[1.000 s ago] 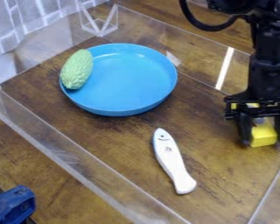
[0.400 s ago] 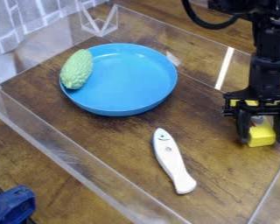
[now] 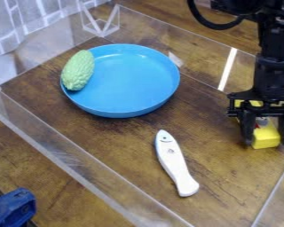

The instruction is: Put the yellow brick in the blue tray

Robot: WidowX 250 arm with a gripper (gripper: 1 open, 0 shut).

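The yellow brick point(image 3: 266, 136) lies on the wooden table at the far right, partly hidden by my gripper point(image 3: 262, 131). The gripper points almost straight down, and its black fingers point(image 3: 245, 129) stand on either side of the brick, closed against it at table level. The blue tray point(image 3: 123, 80), a wide round dish with a raised rim, sits at the upper left, well apart from the gripper. Its inside is bare.
A green bumpy oval object point(image 3: 77, 69) rests on the tray's left rim. A white long, narrow object point(image 3: 174, 162) lies on the table between tray and front edge. Clear plastic walls point(image 3: 61, 155) enclose the table. Something blue point(image 3: 11, 209) sits outside at bottom left.
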